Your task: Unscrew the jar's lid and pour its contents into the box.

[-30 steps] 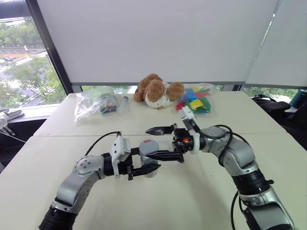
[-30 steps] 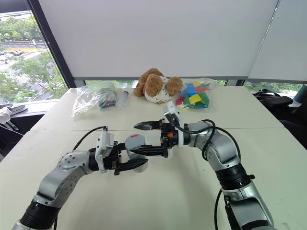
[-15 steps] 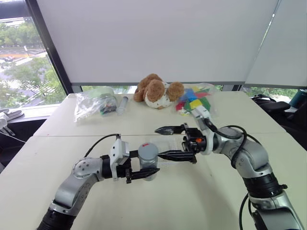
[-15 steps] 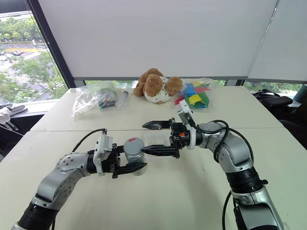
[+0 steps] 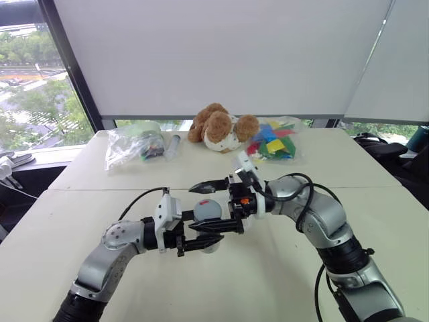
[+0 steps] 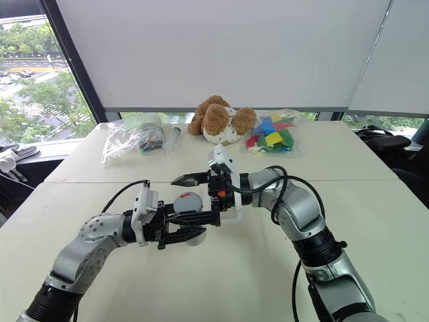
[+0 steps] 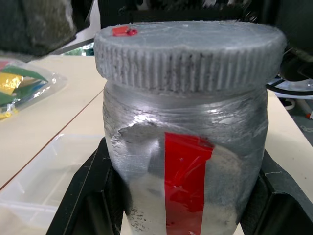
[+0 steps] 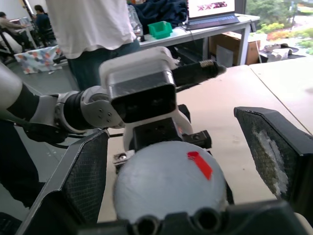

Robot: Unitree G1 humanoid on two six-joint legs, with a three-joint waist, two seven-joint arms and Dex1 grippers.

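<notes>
Jar (image 5: 208,221) sits clamped in the left pincer (image 5: 201,240) just above the surface (image 5: 100,188), upright with the lid (image 5: 206,209) facing up, presumably so the other arm can get at the cap. From the head cameras, the right pincer (image 5: 213,204) is spread wide, one finger on each side of the lid, not squeezing it yet. Looks like it's lining up for the twist. Behind them, a teddy bear (image 5: 220,127) sits between a bag of colourful pieces (image 5: 273,141) and another clear bag (image 5: 131,144), near the window with the blinds down.

Left wrist camera: jar close up, red stripe label (image 7: 188,186) on crinkly silver-grey plastic, black fingers (image 7: 279,205) pressing both sides. Lid is fully on. The box (image 7: 44,181) lies on the surface right behind the jar, so the pour should be a short trip. Can't see the contents through the wall.

Right wrist camera: looking down on the lid's top with its little red mark (image 8: 199,164), both padded fingers (image 8: 80,181) standing well apart either side. A person in a white shirt (image 8: 90,29) stands beyond, with a laptop (image 8: 210,10) on a desk.
</notes>
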